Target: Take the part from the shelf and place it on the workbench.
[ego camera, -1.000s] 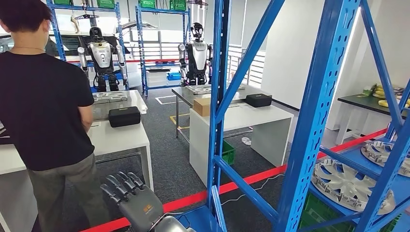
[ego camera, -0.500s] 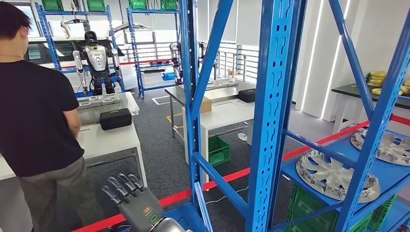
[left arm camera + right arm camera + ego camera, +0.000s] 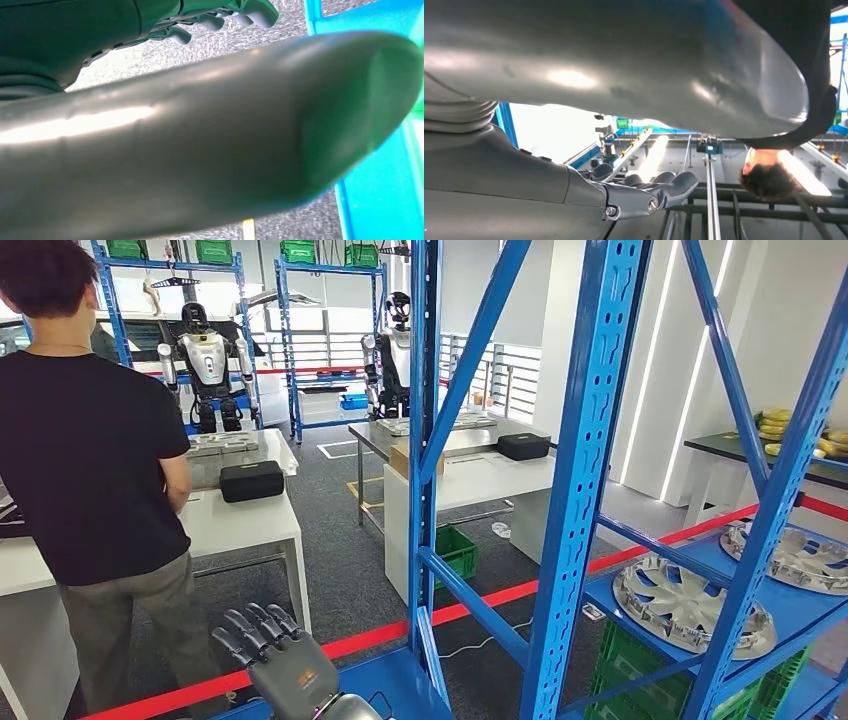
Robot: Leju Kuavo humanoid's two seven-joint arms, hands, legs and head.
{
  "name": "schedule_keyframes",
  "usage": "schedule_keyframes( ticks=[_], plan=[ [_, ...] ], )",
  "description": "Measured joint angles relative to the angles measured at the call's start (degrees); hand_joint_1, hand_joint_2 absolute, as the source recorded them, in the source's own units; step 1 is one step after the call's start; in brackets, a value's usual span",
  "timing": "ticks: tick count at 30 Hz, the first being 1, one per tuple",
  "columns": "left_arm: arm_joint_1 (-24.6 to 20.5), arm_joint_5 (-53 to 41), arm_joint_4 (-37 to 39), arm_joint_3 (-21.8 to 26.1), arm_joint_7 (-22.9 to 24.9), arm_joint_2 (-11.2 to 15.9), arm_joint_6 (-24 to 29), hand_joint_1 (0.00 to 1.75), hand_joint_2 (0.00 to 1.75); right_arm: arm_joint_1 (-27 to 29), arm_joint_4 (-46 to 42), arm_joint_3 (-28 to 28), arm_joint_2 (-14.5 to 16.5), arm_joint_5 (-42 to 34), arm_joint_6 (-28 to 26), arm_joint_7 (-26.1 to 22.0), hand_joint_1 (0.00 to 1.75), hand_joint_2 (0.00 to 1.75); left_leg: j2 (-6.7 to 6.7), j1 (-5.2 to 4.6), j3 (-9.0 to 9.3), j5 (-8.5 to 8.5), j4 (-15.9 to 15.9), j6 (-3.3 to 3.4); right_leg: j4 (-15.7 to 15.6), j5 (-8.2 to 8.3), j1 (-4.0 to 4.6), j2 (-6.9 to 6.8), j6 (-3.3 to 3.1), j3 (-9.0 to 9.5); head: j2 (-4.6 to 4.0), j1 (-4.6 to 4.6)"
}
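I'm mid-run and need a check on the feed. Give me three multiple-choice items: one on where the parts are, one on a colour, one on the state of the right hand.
1. Where do the silver wheel covers lie?
A. On the white workbench
B. On a level of the blue shelf
C. On the floor by the red tape

2. What colour is the crate on the floor beyond the shelf post?
A. Green
B. Yellow
C. Black

3. What is the right hand doing?
A. Gripping a wheel cover
B. Pinching a black case
C. Holding nothing, fingers stretched out

Answers:
1 B, since the head view shows both covers flat on the blue deck at the right.
2 A, since the crate is plainly green against the grey carpet.
3 C, since the right wrist view shows straight fingers with nothing in them.
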Motion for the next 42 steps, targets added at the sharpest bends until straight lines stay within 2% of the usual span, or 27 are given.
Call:
schedule_keyframes(
  ticks=[1, 2, 3, 4, 6, 7, 8, 9, 11, 12, 13, 15, 16, 17, 18, 19, 20, 22, 23, 24, 25, 27, 28, 29, 33, 39, 42],
  plan=[
    [0.0, 0.0, 0.0, 0.0, 0.0, 0.0, 0.0, 0.00, 0.00, 0.0, 0.1, 0.0, 0.0, 0.0, 0.0, 0.0, 0.00, 0.00, 0.05, -0.02, -0.63, 0.40, 0.1, 0.03, 2.8, -1.14, -0.03, 0.00, 0.10, -0.75, 0.00, 0.02],
    [0.0, 0.0, 0.0, 0.0, 0.0, 0.0, 0.0, 0.00, 0.00, 0.1, 0.2, 0.0, -0.1, 0.0, 0.0, 0.0, 0.00, 0.00, 0.09, -0.03, -1.28, 0.80, 0.2, 0.01, 3.8, -1.25, -0.03, 0.00, 0.10, -0.57, 0.00, 0.03],
    [0.0, 0.0, 0.0, 0.0, 0.0, 0.0, 0.0, 0.00, 0.00, 0.1, 0.3, 0.0, -0.1, 0.0, 0.0, 0.0, 0.00, 0.00, 0.11, -0.04, -1.87, 1.16, 0.4, -0.06, 2.5, -0.29, -0.01, 0.00, -0.03, 0.80, 0.00, 0.05],
    [0.0, 0.0, 0.0, 0.0, 0.0, 0.0, 0.0, 0.00, 0.00, 0.0, 0.3, 0.1, -0.1, 0.0, 0.0, 0.0, 0.00, 0.00, 0.11, -0.04, -2.36, 1.48, 0.5, -0.16, -0.8, 1.18, 0.04, 0.00, -0.27, 3.22, 0.00, 0.07],
    [0.0, 0.0, 0.0, 0.0, 0.0, -0.1, 0.0, 0.00, 0.00, -0.2, 0.3, 0.1, -0.1, 0.0, 0.0, 0.0, 0.00, 0.00, 0.10, -0.06, -3.04, 2.10, 0.7, -0.59, -8.8, 2.86, 0.34, -0.02, -1.03, 8.40, 0.00, 0.07],
    [0.0, 0.0, 0.0, 0.0, 0.0, -0.1, 0.0, 0.00, 0.00, -0.3, 0.3, 0.1, -0.1, 0.0, 0.0, 0.0, 0.00, 0.00, 0.09, -0.06, -3.21, 2.43, 0.7, -0.92, -11.4, 3.13, 0.54, -0.02, -1.40, 9.86, 0.00, 0.08],
    [0.0, 0.0, 0.0, 0.0, 0.0, -0.1, 0.0, 0.00, 0.00, -0.3, 0.3, 0.1, -0.1, 0.0, 0.0, 0.0, 0.00, 0.00, 0.10, -0.03, -3.33, 2.79, 0.7, -1.31, -12.6, 3.06, 0.74, -0.01, -1.74, 10.40, 0.00, 0.08],
    [0.0, 0.0, 0.0, 0.1, 0.0, -0.2, 0.0, 0.00, 0.00, -0.4, 0.3, 0.1, -0.1, 0.0, 0.0, 0.0, 0.00, 0.00, 0.10, -0.01, -3.38, 3.19, 0.5, -1.73, -12.8, 3.40, 0.90, 0.00, -2.03, 10.24, 0.00, 0.06],
    [0.0, 0.1, 0.0, 0.1, 0.0, -0.2, 0.0, 0.00, 0.00, -0.4, 0.3, 0.1, -0.1, 0.0, 0.0, 0.0, 0.00, 0.00, 0.06, 0.04, -3.79, 3.22, 0.5, -2.43, -13.5, 4.31, 0.60, -0.06, -2.81, 9.87, -0.01, 0.02],
    [0.0, 0.2, 0.1, 0.1, 0.0, -0.2, 0.0, 0.00, 0.00, -0.5, 0.3, 0.1, 0.0, 0.0, 0.0, -0.1, 0.00, 0.00, 0.00, 0.03, -4.31, 2.05, 1.5, -2.73, -13.8, 4.94, 0.41, -0.11, -3.24, 9.58, -0.01, -0.06],
    [0.0, 0.3, 0.1, 0.2, -0.1, -0.1, 0.0, 0.00, 0.00, -0.5, 0.3, 0.1, 0.0, 0.0, 0.1, -0.2, 0.00, 0.00, -0.05, 0.04, -5.11, 0.05, 3.6, -3.02, -14.1, 5.59, 0.20, -0.16, -3.56, 9.19, -0.01, -0.16],
    [0.1, 0.4, 0.1, 0.3, -0.1, 0.0, 0.1, 0.00, 0.00, -0.4, 0.3, 0.1, 0.1, 0.0, 0.1, -0.5, 0.00, 0.00, -0.09, 0.08, -7.08, -4.91, 10.4, -3.56, -14.1, 6.54, 0.20, -0.18, -3.87, 8.08, 0.00, -0.34],
    [0.1, 0.4, 0.1, 0.3, -0.1, 0.0, 0.1, 0.00, 0.00, -0.4, 0.4, 0.1, 0.1, -0.1, 0.1, -0.7, 0.00, 0.00, -0.09, 0.12, -7.73, -6.36, 13.5, -3.81, -14.1, 6.98, 0.20, -0.18, -3.84, 7.46, 0.00, -0.40],
    [0.1, 0.4, 0.1, 0.4, -0.1, 0.1, 0.1, 0.00, 0.00, -0.3, 0.4, 0.2, 0.1, -0.1, 0.1, -0.9, 0.00, 0.00, -0.08, 0.16, -7.69, -6.67, 15.3, -4.00, -13.9, 7.40, 0.18, -0.19, -3.77, 6.79, 0.00, -0.41],
    [0.1, 0.4, 0.1, 0.4, -0.1, 0.1, 0.1, 0.00, 0.00, -0.3, 0.5, 0.2, 0.1, -0.2, 0.1, -1.0, 0.00, 0.00, -0.08, 0.21, -6.69, -5.92, 15.1, -4.13, -13.7, 7.79, 0.14, -0.19, -3.64, 6.10, 0.00, -0.44],
    [0.1, 0.4, 0.1, 0.4, -0.2, 0.1, 0.2, 0.00, 0.00, -0.3, 0.5, 0.2, 0.1, -0.2, 0.1, -1.0, 0.00, 0.00, -0.06, 0.28, -4.68, -4.56, 12.9, -4.22, -13.5, 8.10, 0.07, -0.19, -3.47, 5.45, 0.00, -0.44],
    [0.1, 0.5, 0.1, 0.4, -0.4, 0.1, 0.1, 0.00, 0.00, -0.4, 0.6, 0.2, 0.2, -0.3, 0.4, -1.0, 0.00, 0.00, -0.04, 0.37, -1.95, -3.50, 9.1, -4.26, -13.2, 8.36, 0.01, -0.19, -3.24, 4.88, 0.00, -0.45],
    [0.1, 0.5, 0.1, 0.5, -1.7, 0.1, -0.9, 0.00, 0.00, -0.4, 0.7, 0.2, 0.2, -0.8, 1.9, -0.6, 0.00, 0.00, -0.20, 0.25, 2.66, -3.10, 2.4, -3.86, -12.7, 8.75, 0.09, -0.16, -2.65, 4.00, 0.00, -0.47],
    [0.1, 0.5, 0.1, 0.6, -2.5, 0.1, -1.7, 0.00, 0.00, -0.3, 0.8, 0.2, 0.1, -1.2, 2.9, -0.4, 0.00, 0.00, -0.32, 0.15, 3.69, -3.45, 0.6, -3.36, -12.5, 8.99, 0.20, -0.16, -2.31, 3.76, 0.00, -0.48],
    [0.1, 0.5, 0.1, 0.6, -3.2, 0.0, -2.6, 0.00, 0.00, -0.1, 1.0, 0.2, -0.2, -1.7, 3.9, -0.2, 0.00, 0.00, -0.40, 0.10, 3.88, -3.61, 0.1, -2.84, -12.4, 9.02, 0.37, -0.15, -2.24, 3.59, 0.00, -0.40],
    [0.2, 0.5, 0.2, 0.6, -3.7, 0.0, -3.3, 0.00, 0.00, 0.1, 1.2, 0.2, -0.6, -2.1, 4.7, -0.1, 0.00, 0.00, -0.46, 0.11, 3.64, -3.48, 0.1, -2.35, -12.5, 9.09, 0.50, -0.16, -2.63, 3.55, 0.00, -0.28],
    [0.4, 0.5, 0.2, 0.7, -4.4, -0.2, -4.3, 0.00, 0.00, 0.4, 1.6, 0.2, -1.5, -2.8, 5.6, -0.1, 0.00, 0.00, -0.42, 0.12, 3.37, -3.19, 0.0, -1.70, -12.7, 9.35, 0.62, -0.12, -4.07, 3.42, 0.00, -0.16],
    [0.5, 0.5, 0.2, 0.7, -4.8, -0.2, -4.6, 0.00, 0.00, 0.5, 1.8, 0.2, -1.9, -3.2, 6.2, -0.1, 0.00, 0.00, -0.43, 0.02, 3.21, -2.99, 0.0, -1.41, -12.9, 9.76, 0.60, -0.11, -4.54, 3.37, 0.00, -0.14],
    [0.5, 0.5, 0.2, 0.7, -5.3, -0.3, -4.8, 0.00, 0.00, 0.6, 2.0, 0.2, -2.3, -3.6, 6.8, 0.0, 0.00, 0.00, -0.42, -0.07, 3.05, -2.82, 0.0, -1.20, -13.1, 10.18, 0.57, -0.09, -4.48, 3.34, 0.00, -0.14],
    [0.6, -0.4, 0.2, 0.7, -7.0, -0.4, -4.3, 0.00, 0.00, 1.2, 2.8, -0.1, -3.7, -5.3, 9.8, 0.5, 0.00, 0.00, -0.41, -0.20, 2.50, -2.34, 0.1, -0.75, -13.8, 11.40, 0.41, -0.07, -2.79, 3.22, 0.00, -0.08],
    [0.6, -0.9, 0.2, 0.7, -8.0, -0.5, -3.5, 0.00, 0.00, 1.9, 3.8, -0.5, -5.3, -6.2, 11.7, 2.3, 0.00, 0.00, -0.41, -0.31, 2.19, -2.27, 0.2, -0.67, -14.0, 11.66, 0.26, -0.03, -1.70, 3.01, 0.00, -0.08],
    [0.6, -0.9, 0.2, 0.7, -8.7, -0.5, -3.7, 0.00, 0.00, 2.3, 4.3, -0.5, -6.0, -6.2, 12.6, 3.4, 0.00, 0.00, -0.41, -0.32, 2.13, -2.27, 0.2, -0.67, -14.0, 11.65, 0.25, -0.03, -1.43, 2.91, 0.00, -0.11]
  ],
)
